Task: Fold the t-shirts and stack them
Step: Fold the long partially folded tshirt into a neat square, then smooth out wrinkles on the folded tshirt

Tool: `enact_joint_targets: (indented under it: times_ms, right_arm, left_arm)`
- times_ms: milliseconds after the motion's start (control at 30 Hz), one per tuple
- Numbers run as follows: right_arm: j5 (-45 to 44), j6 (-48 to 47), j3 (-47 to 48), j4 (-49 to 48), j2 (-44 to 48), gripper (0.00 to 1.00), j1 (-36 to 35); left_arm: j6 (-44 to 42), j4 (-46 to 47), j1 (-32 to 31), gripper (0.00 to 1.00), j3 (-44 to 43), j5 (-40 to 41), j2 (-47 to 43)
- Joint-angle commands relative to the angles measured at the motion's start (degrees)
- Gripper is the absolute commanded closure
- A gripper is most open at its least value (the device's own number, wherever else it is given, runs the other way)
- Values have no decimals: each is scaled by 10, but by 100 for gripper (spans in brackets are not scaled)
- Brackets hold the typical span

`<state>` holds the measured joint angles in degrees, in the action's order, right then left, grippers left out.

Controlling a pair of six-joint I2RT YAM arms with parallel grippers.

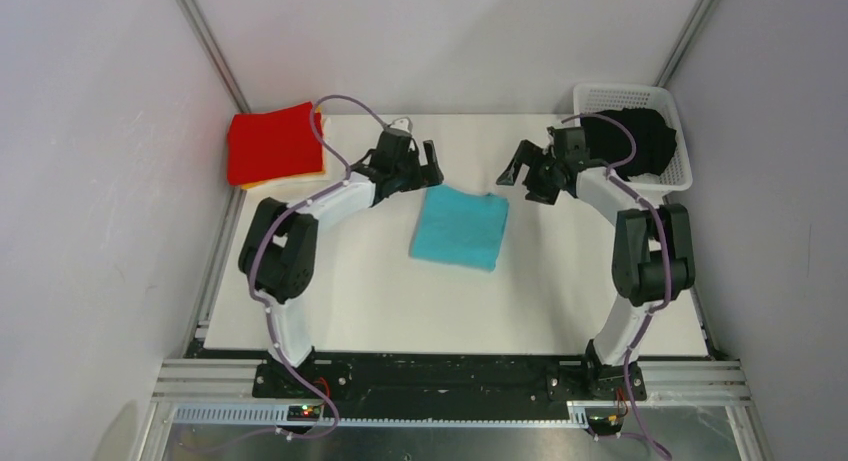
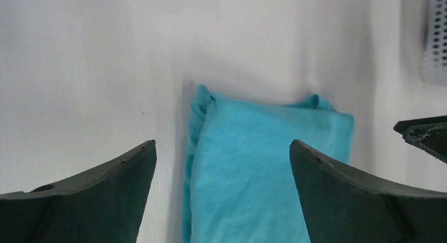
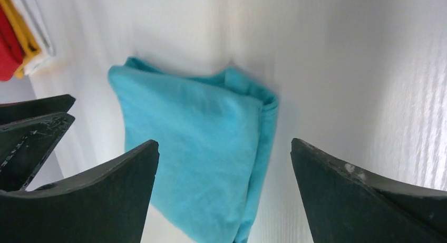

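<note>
Folded turquoise-blue t-shirt (image 1: 459, 229) flat on the white table (image 1: 380, 301), about mid-surface, a rough rectangle with layered edges showing along one side.

Left gripper (image 1: 430, 164): spread wide, holding nothing, hanging just beyond the shirt's far left corner (in its own wrist view the shirt fills the gap between the two dark fingers, apart from both).

Right gripper (image 1: 514, 171): likewise wide open and empty, near the shirt's far right corner, with no contact seen between fingers and cloth. Facing the left gripper across the shirt's far edge; a finger of each visible at the side of the other's wrist view.

Far left corner of the table: folded red t-shirt (image 1: 272, 143) on top of a stack, an orange-yellow layer (image 1: 252, 185) peeking out beneath it, well apart from the turquoise one.

Far right corner: white plastic lattice basket (image 1: 684, 141) with a crumpled black t-shirt (image 1: 640, 136) inside.
</note>
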<state>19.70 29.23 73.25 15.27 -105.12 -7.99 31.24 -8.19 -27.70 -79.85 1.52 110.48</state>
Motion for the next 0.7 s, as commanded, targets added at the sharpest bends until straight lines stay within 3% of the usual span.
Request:
enact_joint_targets:
  times_ms: [0,133,267,500,667]
  right_arm:
    - [31,-11,-36,17,97,1,-21]
    - [153,55,-159,-82,190,1,-48]
    - [213,135,-255,-202,215,1,-94]
    - [246,202,-306,-351,137,1,-125]
    - [228,170,-331,-360,58,1,-90]
  left_arm:
    - [15,10,-5,0,41,-65,-95]
    - [52,79,-21,0,140,-131,-148]
    - [108,154,-30,0,211,-193,-156]
    - [130,191,-35,0,240,-191,-103]
    - [135,196,-28,0,282,-166,-79]
